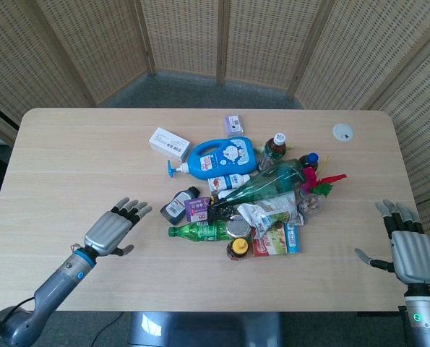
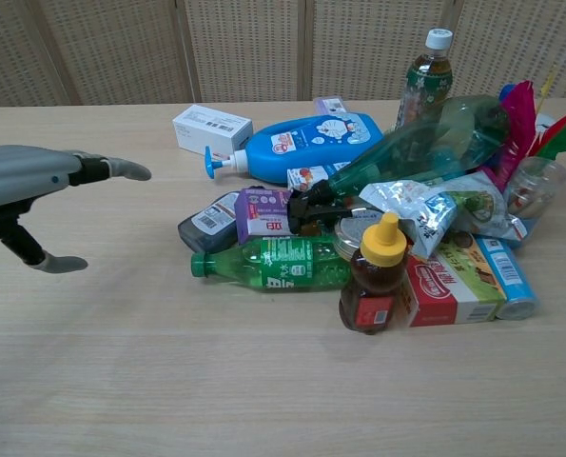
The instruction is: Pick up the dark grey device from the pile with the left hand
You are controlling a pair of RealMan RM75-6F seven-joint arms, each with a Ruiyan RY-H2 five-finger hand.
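The dark grey device (image 1: pixel 175 206) lies at the pile's nine-o'clock edge, touching the purple box (image 1: pixel 198 209). The left hand (image 1: pixel 110 231) hovers near, at its eight o'clock, fingers spread, empty. The right hand (image 1: pixel 407 249) is likewise spread, at the desk's (image 1: pixel 77 166) four o'clock.

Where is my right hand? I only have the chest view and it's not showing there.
Observer: In the head view the right hand hovers by the near right corner of the table, fingers apart, holding nothing.
Operator: How does the left hand line up with the dark grey device?
Observer: From above, the left hand is open, left of the dark grey device and slightly nearer you, with bare table between them.
Operator: Anything off to the far right that I'm missing?
Observer: A small white round disc lies alone near the far right corner.
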